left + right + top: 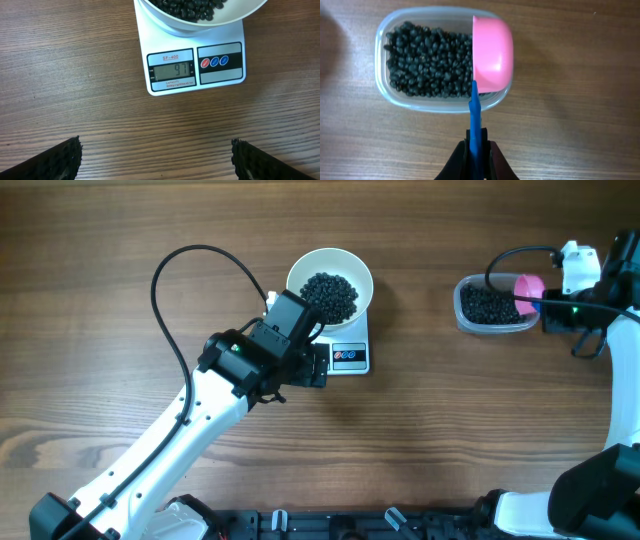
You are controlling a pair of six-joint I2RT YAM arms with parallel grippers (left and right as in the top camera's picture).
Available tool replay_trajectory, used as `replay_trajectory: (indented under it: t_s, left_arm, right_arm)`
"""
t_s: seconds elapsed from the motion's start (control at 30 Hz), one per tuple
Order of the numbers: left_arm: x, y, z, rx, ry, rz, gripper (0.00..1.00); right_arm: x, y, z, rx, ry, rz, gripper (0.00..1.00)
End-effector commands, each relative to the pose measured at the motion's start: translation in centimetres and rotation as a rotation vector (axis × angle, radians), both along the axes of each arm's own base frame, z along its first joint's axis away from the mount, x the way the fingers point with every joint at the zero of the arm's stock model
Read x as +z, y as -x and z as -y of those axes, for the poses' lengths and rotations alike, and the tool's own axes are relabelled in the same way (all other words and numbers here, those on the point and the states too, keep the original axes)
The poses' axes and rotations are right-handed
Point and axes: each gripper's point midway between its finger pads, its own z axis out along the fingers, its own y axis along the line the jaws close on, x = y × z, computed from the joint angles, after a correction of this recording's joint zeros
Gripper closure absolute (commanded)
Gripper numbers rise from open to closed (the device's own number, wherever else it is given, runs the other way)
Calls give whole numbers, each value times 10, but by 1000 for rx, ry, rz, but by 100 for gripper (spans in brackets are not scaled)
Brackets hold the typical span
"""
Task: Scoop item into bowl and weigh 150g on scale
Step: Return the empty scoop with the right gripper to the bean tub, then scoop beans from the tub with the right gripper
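Showing what looks like 97, the scale [196, 75] carries the bowl [298, 278] of beans [330, 293], so more is needed to reach 150. The right gripper [476, 155] clamps the scoop [492, 52] by its handle over the tub [382, 90]; the left gripper [157, 156] hangs wide and empty, near the scale.

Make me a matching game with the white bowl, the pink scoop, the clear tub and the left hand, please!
Things:
1. white bowl
2. pink scoop
3. clear tub
4. left hand

Where or how:
A. held by the right hand
B. open, holding nothing
C. sitting on the scale
D. standing straight on the wooden table

Pairs: 1-C, 2-A, 3-D, 4-B
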Motion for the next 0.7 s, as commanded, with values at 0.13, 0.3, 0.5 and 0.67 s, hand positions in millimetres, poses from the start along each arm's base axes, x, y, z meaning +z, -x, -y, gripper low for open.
replay_trajectory:
  t_s: [0.13,0.3,0.5,0.67]
  left_arm:
    - [2,0,-2,15,1,13,0]
    - [2,0,-2,15,1,13,0]
    - [2,0,-3,16,1,13,0]
    - [2,1,-2,15,1,13,0]
  right_arm:
    - [-19,-7,-4,-15,-36,-40,96]
    - [-32,-13,-19,31,-15,-82,96]
    - [-46,-14,-33,63,-7,-129,96]
    - [-44,-9,-72,170,-150,-138,96]
